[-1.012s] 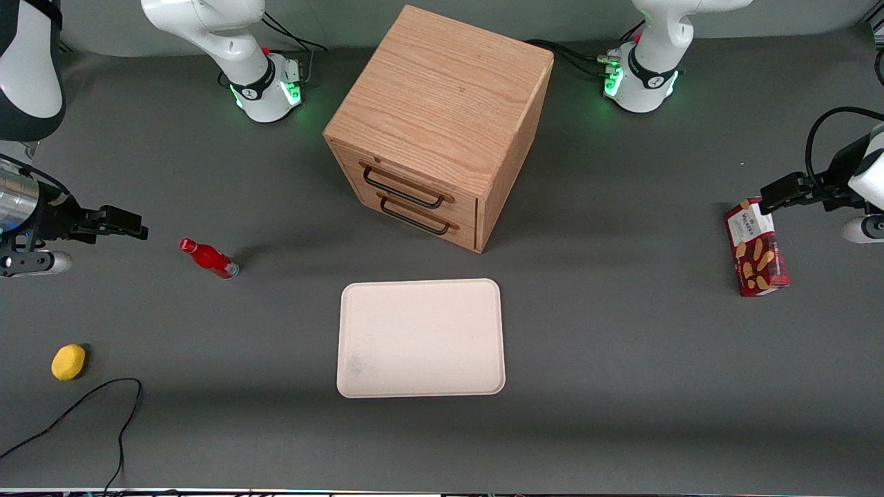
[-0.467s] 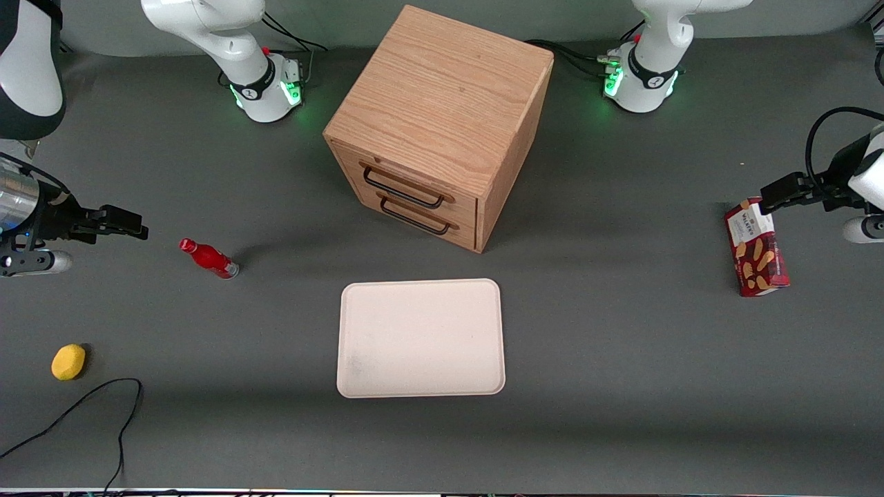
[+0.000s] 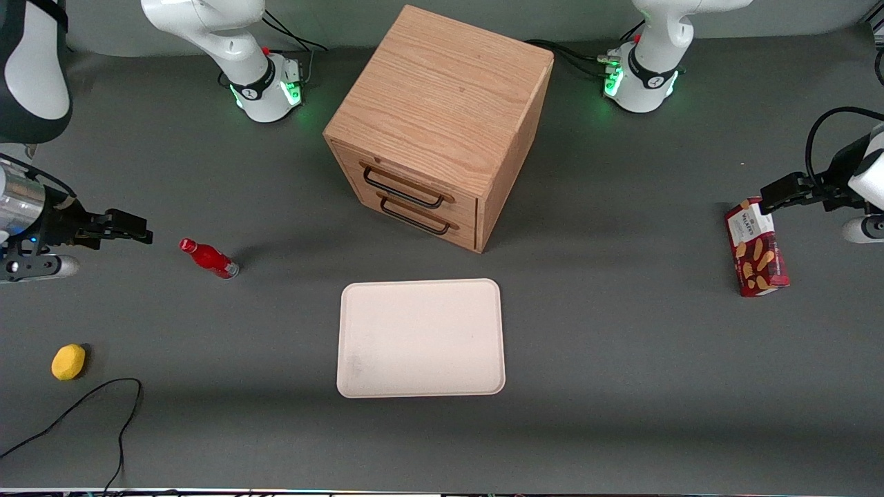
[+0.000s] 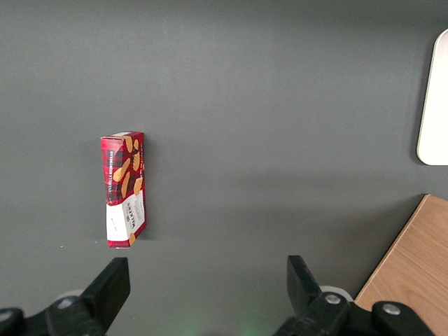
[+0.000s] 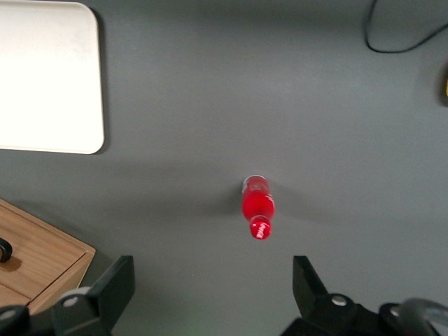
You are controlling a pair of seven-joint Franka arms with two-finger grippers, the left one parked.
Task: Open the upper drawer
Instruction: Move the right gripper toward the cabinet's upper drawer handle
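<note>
Gripper (image 3: 141,231) spread wide, holding nothing, hanging above table near my red bottle (image 3: 208,258), well apart from cabinet; upper drawer (image 3: 407,186) shut.

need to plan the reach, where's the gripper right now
In the front view the open gripper hangs above the table at the working arm's end, beside the red bottle and well clear of the cabinet's upper drawer.

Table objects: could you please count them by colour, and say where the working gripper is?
Red: 2, bottle, biscuit box
Yellow: 1, lemon
Cream: 1, tray
Oak: 1, cabinet, upper drawer shut
Total: 5
Gripper open, above table near bottle.
</note>
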